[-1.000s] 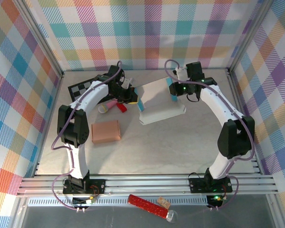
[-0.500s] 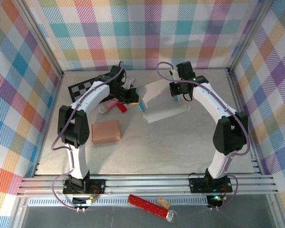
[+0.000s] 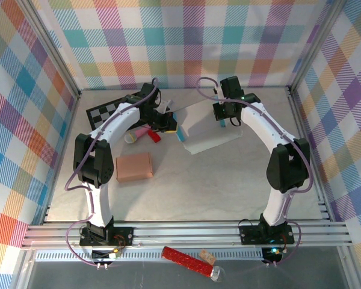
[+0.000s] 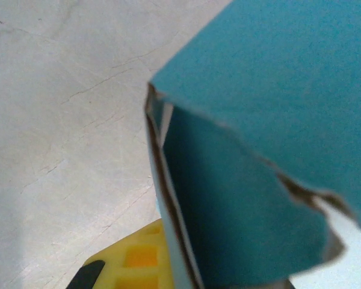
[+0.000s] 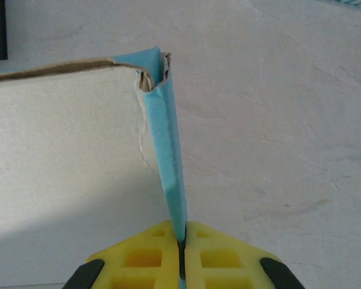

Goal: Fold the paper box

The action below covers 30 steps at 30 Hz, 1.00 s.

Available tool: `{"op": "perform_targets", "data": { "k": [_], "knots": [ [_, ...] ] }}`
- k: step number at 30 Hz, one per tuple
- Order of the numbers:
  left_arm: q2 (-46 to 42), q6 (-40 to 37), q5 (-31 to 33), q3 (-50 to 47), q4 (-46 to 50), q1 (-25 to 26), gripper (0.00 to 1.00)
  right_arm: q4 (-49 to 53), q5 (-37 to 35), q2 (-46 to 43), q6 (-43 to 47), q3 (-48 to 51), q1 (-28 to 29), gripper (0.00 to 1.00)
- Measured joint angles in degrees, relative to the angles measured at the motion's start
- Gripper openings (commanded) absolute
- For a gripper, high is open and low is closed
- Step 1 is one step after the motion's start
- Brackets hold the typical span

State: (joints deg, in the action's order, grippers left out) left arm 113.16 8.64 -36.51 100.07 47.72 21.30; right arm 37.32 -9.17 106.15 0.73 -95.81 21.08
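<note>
1. At the far middle of the table (image 3: pixel 228 180), the paper box (image 3: pixel 207 132) hangs half-formed between two robot arms, its white panel sloping and a teal flap at either end.
2. The right gripper (image 5: pixel 182 244), fingers slightly apart a second ago, has since closed on the right flap (image 5: pixel 168 162) and is now easing open slightly. Its yellow pads still have the card between them.
3. The left gripper (image 3: pixel 170 123) stays pinched on the left flap (image 4: pixel 259 120), fingers together on the card.
4. The right arm has swung inward and toward the back wall. The white panel now stands steeper, and the box looks narrower than it did.
5. Both ends are between gripper fingers and the walls are being drawn up, so the fold seems under way but not finished.
</note>
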Motion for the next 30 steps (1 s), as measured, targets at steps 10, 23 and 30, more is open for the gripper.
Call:
{"op": "perform_targets", "data": {
  "k": [10,23,30],
  "knots": [
    [0.0,-0.6,0.1,0.0,0.4,0.0,0.0,1.7,0.1,2.3,-0.1,-2.3,-0.5,0.19],
    [0.0,-0.6,0.1,0.1,0.2,0.0,0.0,3.3,-2.5,2.8,-1.5,-3.4,-0.4,0.0],
    [0.0,-0.4,0.1,1.2,-0.4,0.5,0.0,9.2,-13.4,5.5,-7.7,-9.0,2.4,0.0]
  ]
}}
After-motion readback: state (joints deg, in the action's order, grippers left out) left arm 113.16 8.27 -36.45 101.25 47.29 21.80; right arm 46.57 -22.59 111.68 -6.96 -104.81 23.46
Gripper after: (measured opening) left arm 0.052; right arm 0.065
